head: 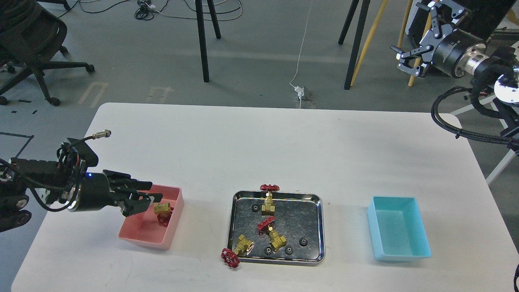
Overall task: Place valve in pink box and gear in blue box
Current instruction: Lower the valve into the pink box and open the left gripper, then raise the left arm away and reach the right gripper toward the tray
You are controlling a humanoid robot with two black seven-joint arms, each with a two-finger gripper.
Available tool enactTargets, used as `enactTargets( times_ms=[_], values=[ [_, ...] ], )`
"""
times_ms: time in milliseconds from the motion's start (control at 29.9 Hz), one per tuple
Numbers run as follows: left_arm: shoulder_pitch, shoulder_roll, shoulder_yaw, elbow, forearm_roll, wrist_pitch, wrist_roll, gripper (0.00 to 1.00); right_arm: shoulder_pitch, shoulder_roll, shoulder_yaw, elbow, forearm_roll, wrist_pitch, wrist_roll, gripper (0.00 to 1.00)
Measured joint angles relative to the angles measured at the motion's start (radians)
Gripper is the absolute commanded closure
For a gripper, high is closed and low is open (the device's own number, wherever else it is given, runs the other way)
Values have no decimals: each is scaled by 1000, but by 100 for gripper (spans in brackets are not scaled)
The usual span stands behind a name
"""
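Note:
One valve lies inside the pink box at the left. My left gripper reaches over the box's left rim, just above and left of that valve, open and holding nothing. Three more valves lie on the steel tray: one at its back edge, one in the middle, and one hanging over the front left corner. Several small black gears, such as one, lie on the tray. The blue box at the right is empty. My right gripper is raised high at the far right, open and empty.
The white table's back edge runs across the middle of the view. Beyond it are tripod legs, an office chair and floor cables. My right arm's cable loop hangs over the table's right corner.

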Motion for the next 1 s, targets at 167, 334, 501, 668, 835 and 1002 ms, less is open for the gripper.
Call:
enactTargets(
  times_ms=[167, 334, 501, 668, 835, 1002],
  values=[
    [-5, 72, -172, -25, -63, -69, 0, 41, 18, 0, -160, 137, -162, 0, 0, 1],
    [3, 73, -381, -55, -342, -193, 0, 40, 39, 0, -271, 315, -508, 0, 0, 1],
    [7, -39, -547, -67, -764, -255, 0, 39, 97, -30, -453, 565, -759, 0, -2, 2],
    [10, -218, -663, -10, -1156, -367, 0, 38, 290, -43, -790, 713, -827, 0, -3, 23],
    [43, -379, -758, 38, -1266, -399, 0, 38, 419, 27, -1000, 821, -908, 0, -5, 68],
    [85, -463, -836, 46, -1269, -397, 0, 36, 463, 117, -1089, 844, -965, 0, -4, 68]
  ],
)
